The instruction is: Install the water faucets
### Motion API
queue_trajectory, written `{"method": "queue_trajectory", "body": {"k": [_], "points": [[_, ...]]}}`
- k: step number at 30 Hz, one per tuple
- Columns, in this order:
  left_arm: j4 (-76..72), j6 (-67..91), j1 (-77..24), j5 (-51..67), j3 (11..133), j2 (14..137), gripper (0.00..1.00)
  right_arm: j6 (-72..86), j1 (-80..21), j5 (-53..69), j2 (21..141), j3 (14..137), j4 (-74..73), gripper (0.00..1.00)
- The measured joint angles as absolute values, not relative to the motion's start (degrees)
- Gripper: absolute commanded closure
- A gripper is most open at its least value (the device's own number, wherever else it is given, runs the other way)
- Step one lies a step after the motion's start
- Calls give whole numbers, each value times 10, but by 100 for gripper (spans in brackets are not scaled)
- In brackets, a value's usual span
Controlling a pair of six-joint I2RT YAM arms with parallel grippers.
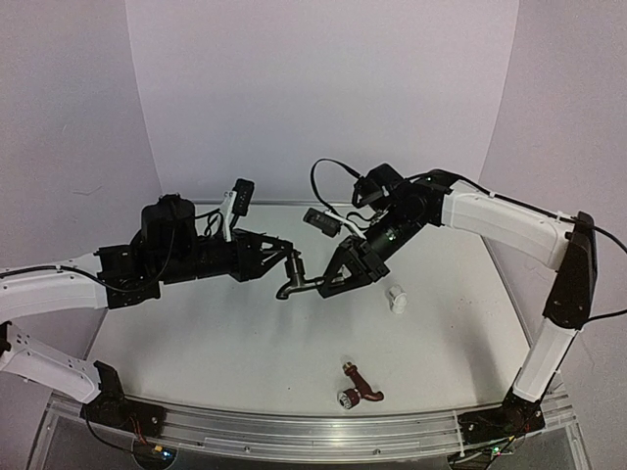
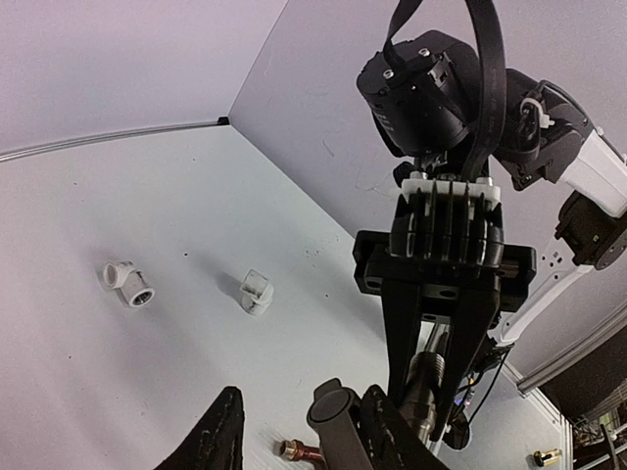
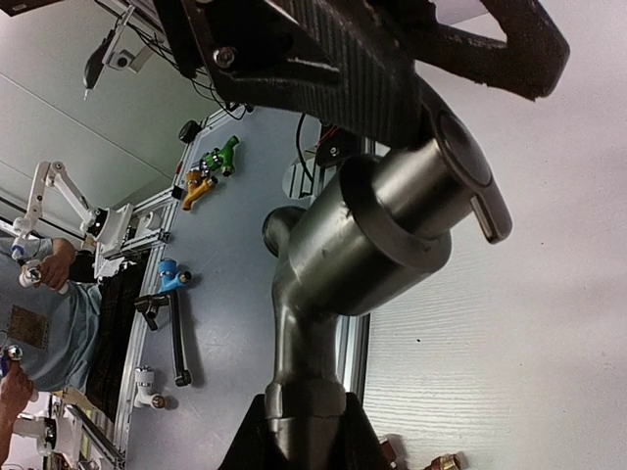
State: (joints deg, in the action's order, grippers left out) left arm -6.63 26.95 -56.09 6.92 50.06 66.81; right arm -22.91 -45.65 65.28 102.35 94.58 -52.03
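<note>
The dark grey faucet (image 1: 294,284) hangs above the counter (image 1: 196,333), its threaded end clamped in the closed right claw (image 1: 328,284), with the left claw (image 1: 291,259) partly open around its lever head; this one-ended hold could let it pivot, slip and drop.

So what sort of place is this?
Probably a robotics lab: white backdrop walls around the table, a metal frame rail at its near edge, and a person near another small white arm.
</note>
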Motion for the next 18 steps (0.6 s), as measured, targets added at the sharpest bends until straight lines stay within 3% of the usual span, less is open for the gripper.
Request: {"method": "queue_trajectory", "body": {"k": [9, 18], "points": [[-121, 299, -563, 69, 448, 638, 56, -237, -456, 630, 1004, 951, -523, 100], [-183, 332, -566, 83, 410, 618, 59, -239, -458, 623, 988, 952, -516, 100]]}}
